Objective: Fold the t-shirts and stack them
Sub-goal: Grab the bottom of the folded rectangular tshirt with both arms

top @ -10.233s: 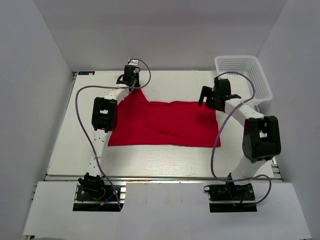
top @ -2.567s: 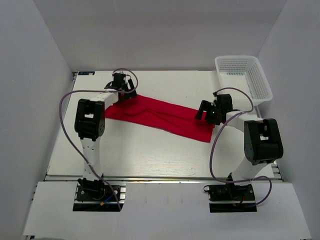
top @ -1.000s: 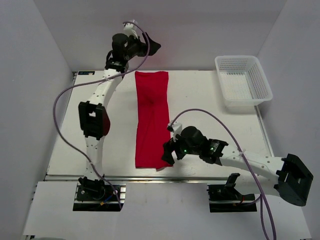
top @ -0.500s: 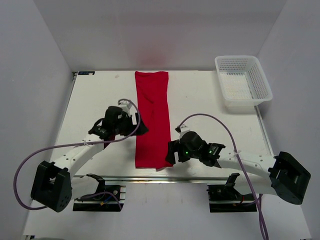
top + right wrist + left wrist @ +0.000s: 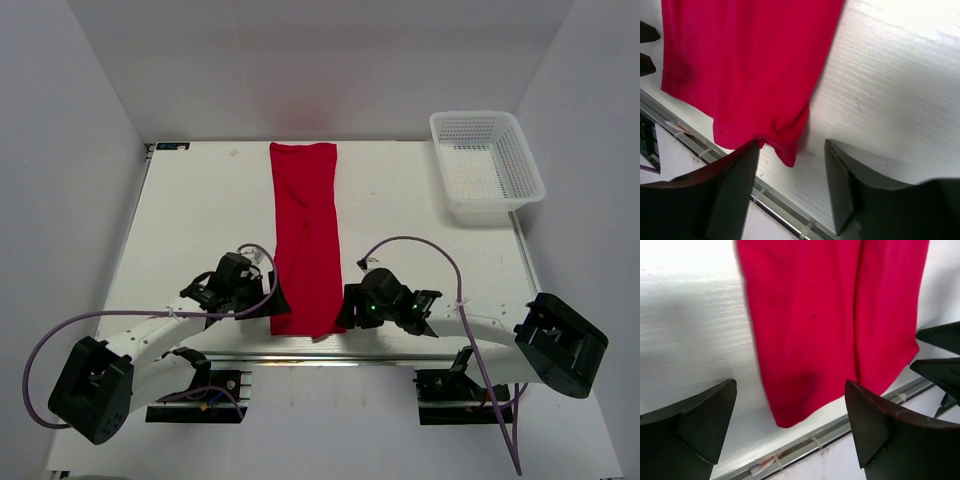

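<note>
The red t-shirt (image 5: pixel 303 230) lies flat as a long narrow strip running from the table's far edge to its near edge. My left gripper (image 5: pixel 273 300) sits low at the strip's near left corner. In the left wrist view it (image 5: pixel 790 412) is open, and the red hem (image 5: pixel 830 315) lies between its fingers and just beyond them. My right gripper (image 5: pixel 345 312) is at the near right corner. In the right wrist view its fingers (image 5: pixel 790 170) stand apart, with the bunched corner of the shirt (image 5: pixel 740 65) in the gap and not pinched.
A white mesh basket (image 5: pixel 487 160) stands at the far right corner. The table's metal rail (image 5: pixel 805 445) runs right under both grippers at the near edge (image 5: pixel 780 207). Both arms' cables loop over the table beside the shirt.
My left arm has swung from the shirt's far end down to its near left corner. My right gripper has moved a long way to the near right corner, and its jaws have narrowed.
</note>
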Controlling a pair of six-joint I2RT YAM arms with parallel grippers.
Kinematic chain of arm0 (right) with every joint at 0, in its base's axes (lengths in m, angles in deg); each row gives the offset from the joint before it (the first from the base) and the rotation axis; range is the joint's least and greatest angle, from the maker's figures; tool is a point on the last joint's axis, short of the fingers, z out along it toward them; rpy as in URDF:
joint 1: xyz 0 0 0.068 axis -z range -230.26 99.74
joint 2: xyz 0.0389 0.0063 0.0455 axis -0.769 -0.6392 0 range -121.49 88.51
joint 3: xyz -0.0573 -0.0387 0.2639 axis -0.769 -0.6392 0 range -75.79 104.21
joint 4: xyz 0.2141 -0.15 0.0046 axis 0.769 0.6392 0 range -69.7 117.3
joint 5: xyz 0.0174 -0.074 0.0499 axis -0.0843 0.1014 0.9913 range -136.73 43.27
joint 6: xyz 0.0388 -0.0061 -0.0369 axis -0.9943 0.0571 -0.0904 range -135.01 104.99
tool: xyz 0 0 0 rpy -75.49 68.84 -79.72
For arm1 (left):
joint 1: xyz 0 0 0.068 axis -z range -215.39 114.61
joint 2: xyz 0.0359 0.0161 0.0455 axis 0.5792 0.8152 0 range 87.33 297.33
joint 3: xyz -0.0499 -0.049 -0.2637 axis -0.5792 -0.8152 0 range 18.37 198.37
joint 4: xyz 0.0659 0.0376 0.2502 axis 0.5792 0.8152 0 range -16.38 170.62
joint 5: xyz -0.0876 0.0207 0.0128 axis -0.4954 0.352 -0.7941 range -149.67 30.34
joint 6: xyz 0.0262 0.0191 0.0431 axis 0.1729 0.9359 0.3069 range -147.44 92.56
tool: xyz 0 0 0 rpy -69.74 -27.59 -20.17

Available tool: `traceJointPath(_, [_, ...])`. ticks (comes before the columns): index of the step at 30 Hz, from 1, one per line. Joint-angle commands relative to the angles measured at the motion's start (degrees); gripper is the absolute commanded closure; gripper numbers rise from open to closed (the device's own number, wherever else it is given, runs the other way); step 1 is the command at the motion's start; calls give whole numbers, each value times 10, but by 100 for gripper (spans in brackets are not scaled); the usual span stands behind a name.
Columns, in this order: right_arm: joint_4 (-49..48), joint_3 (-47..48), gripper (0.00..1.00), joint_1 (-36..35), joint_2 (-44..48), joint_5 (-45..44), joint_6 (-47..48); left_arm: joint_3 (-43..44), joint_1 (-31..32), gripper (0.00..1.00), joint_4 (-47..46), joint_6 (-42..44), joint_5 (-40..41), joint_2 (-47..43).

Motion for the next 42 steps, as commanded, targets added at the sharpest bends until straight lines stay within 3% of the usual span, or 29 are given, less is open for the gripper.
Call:
traceJointPath(1, [-20, -14, 41, 4, 14, 3, -23, -25, 19, 3, 3, -15, -10, 13])
traceJointPath(8, [-22, -14, 58, 9, 5, 39, -14, -36, 46, 29, 20, -21, 9, 53])
traceJointPath(11, [-21, -9, 62, 9, -16, 59, -11, -30, 61, 34, 44, -21, 16, 70])
traceJointPath(14, [-22, 0, 67, 10, -37, 78, 8, -24, 74, 34, 86, -21, 38, 75])
traceJointPath(23, [-13, 15, 98, 12, -52, 96, 24, -5, 96, 34, 147, -34, 66, 75])
traceJointPath(30, [0, 10, 100, 12, -30, 87, 30, 0, 108, 36, 164, -42, 64, 88])
traceJointPath(31, [0, 10, 100, 10, -31, 92, 32, 0, 114, 46, 164, -42, 64, 93])
traceJointPath(33, [-1, 11, 100, 11, -32, 94, 34, 0, 114, 54, 164, -42, 64, 100])
traceJointPath(36, [-2, 14, 100, 10, -38, 110, 43, 6, 119, 83, 164, -42, 64, 117])
traceJointPath(37, [-3, 14, 100, 10, -39, 117, 46, 13, 124, 98, 164, -42, 64, 118])
traceJointPath(42, [-8, 13, 100, 9, -29, 145, 70, 33, 130, 100, 141, -42, 34, 99])
